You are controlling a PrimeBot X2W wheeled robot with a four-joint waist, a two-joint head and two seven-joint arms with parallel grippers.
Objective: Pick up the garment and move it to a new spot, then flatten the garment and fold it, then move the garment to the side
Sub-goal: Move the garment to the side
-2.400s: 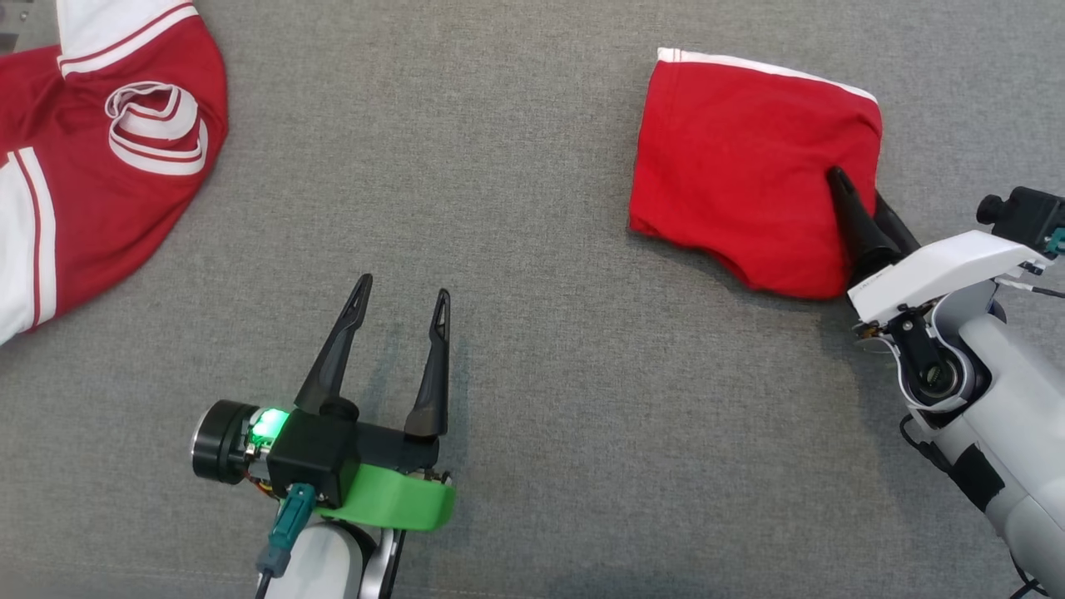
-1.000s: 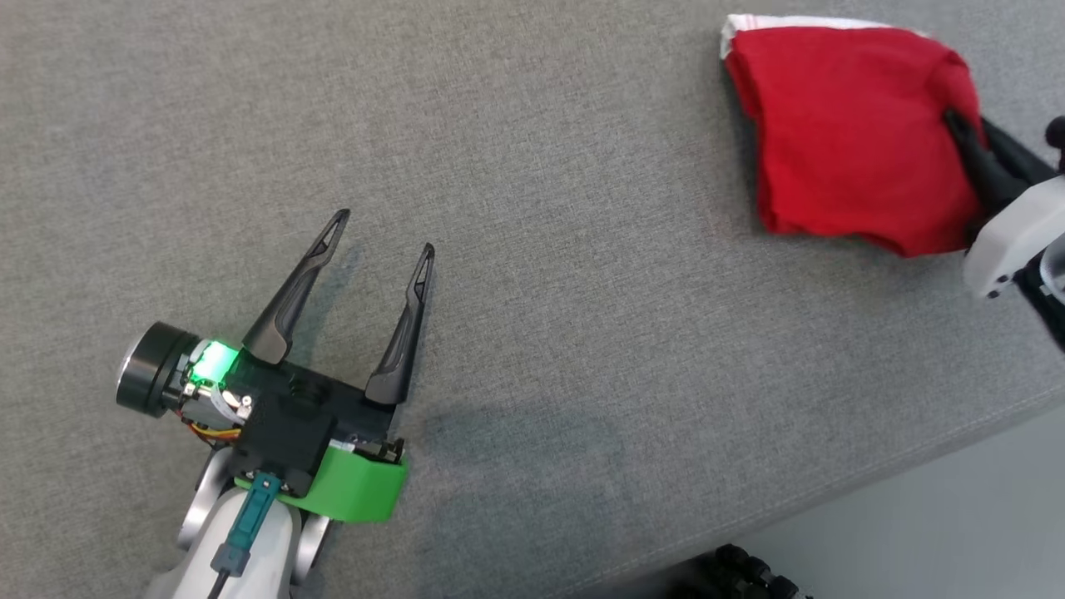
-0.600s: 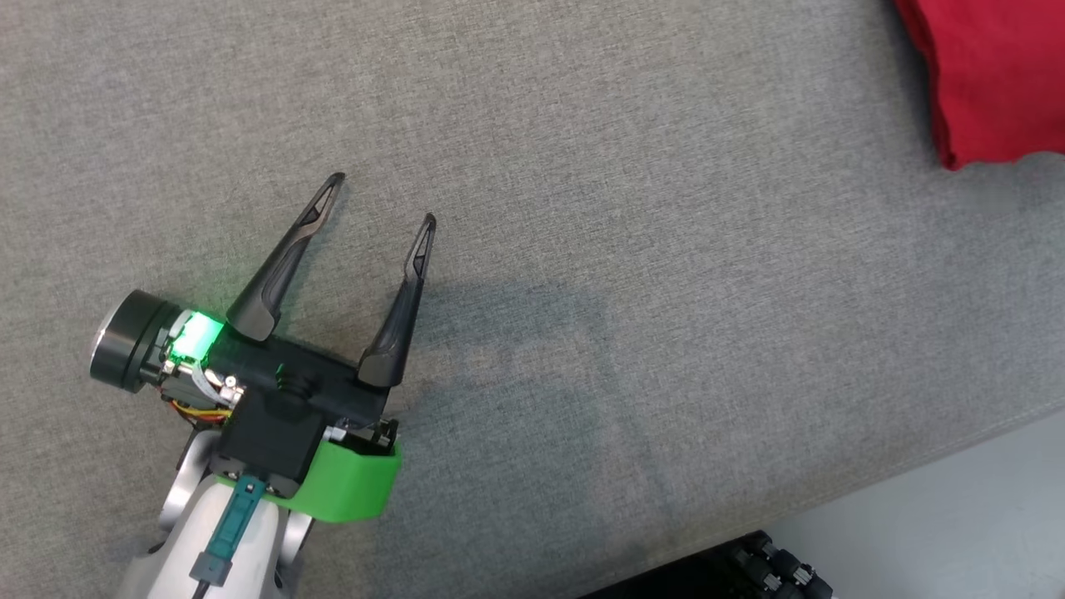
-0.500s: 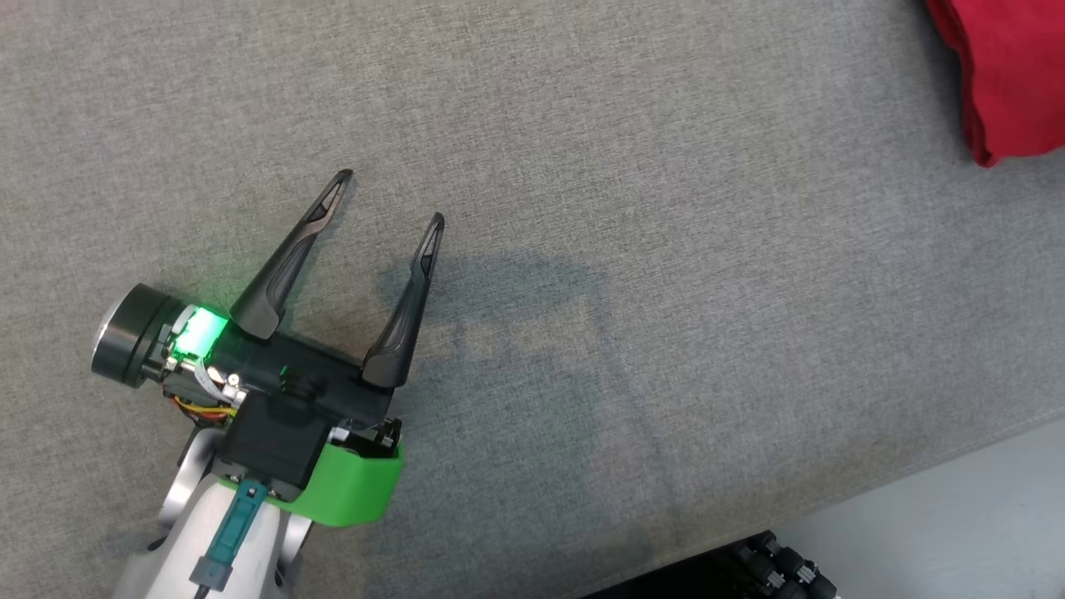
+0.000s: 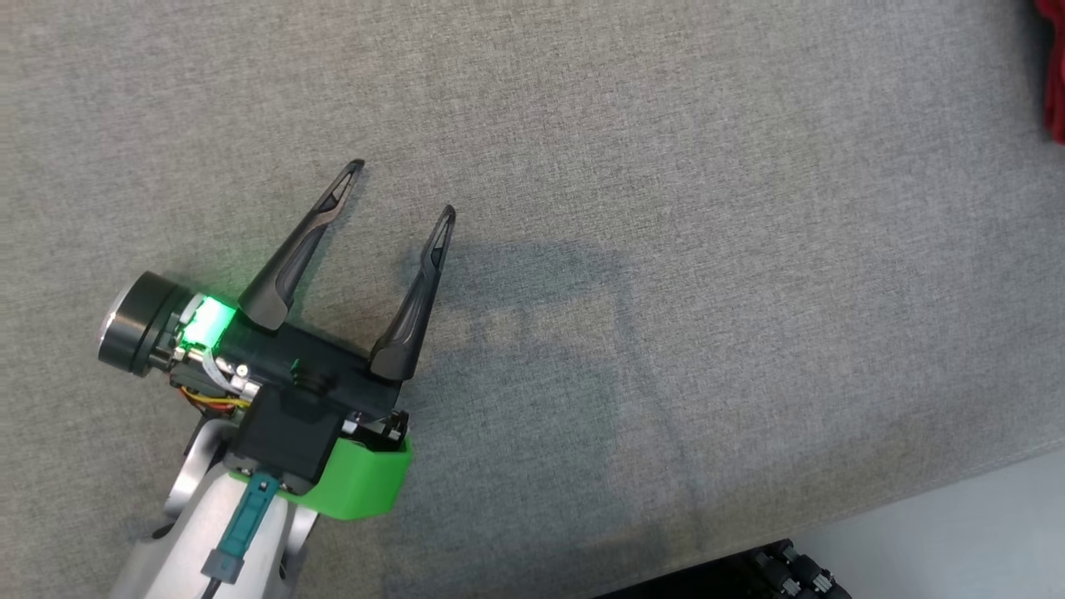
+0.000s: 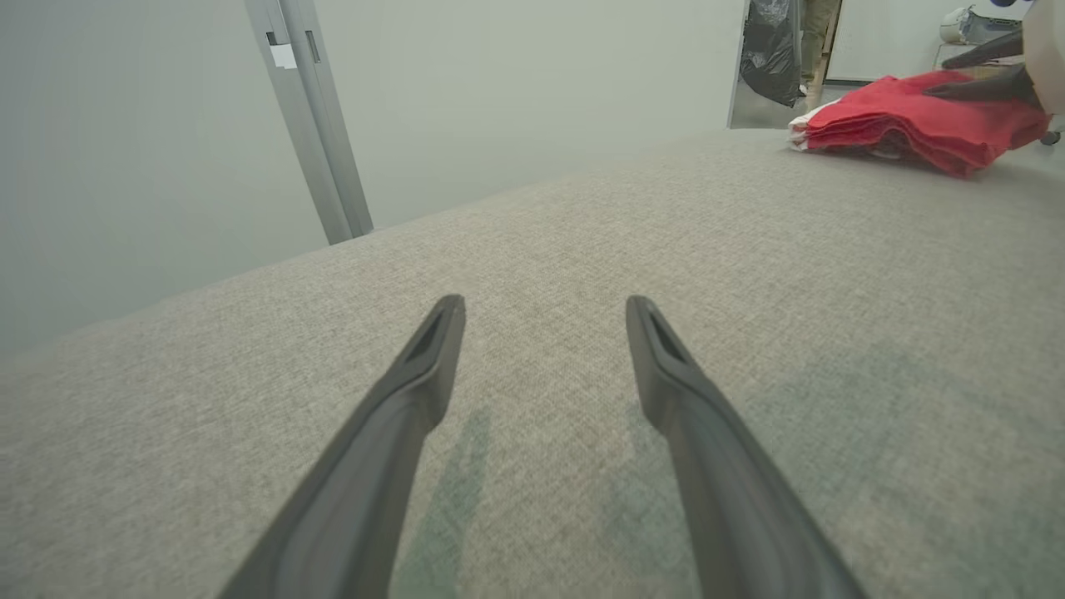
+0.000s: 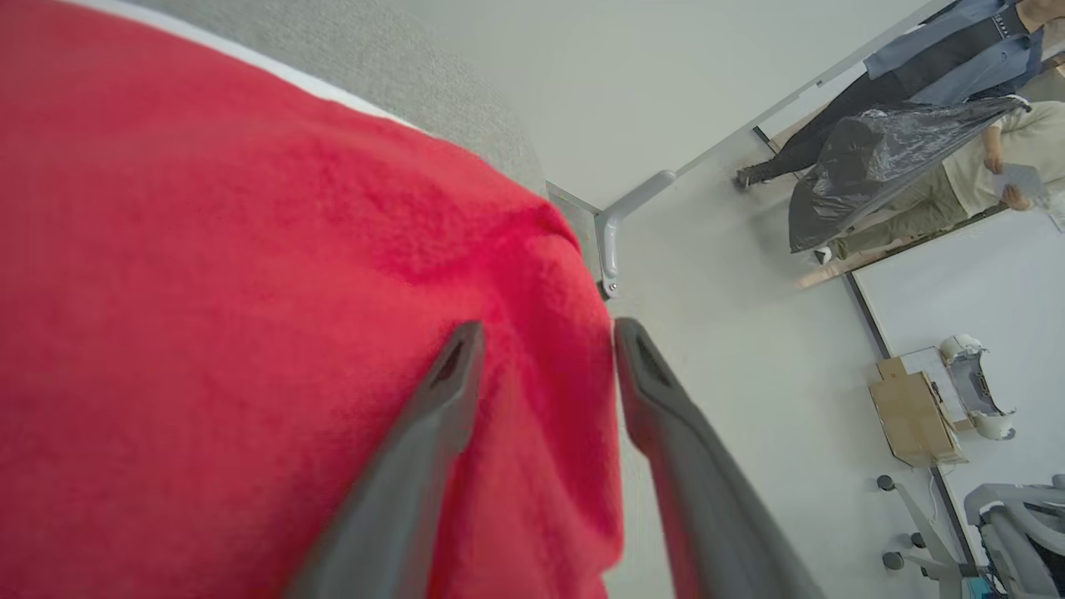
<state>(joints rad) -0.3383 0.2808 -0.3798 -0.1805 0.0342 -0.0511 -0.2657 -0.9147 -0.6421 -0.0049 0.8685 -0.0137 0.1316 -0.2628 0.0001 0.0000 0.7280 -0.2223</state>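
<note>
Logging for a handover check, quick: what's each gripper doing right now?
Left gripper: open, empty.
Right gripper: open over the red garment, not clamped on it.

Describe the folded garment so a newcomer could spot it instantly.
Follow the wide grey cushion to the robot's right, near its edge. There the garment lies folded flat at the tips of the right tool. Bright red cloth with white trim at one end sets it apart from the plain grey around.
</note>
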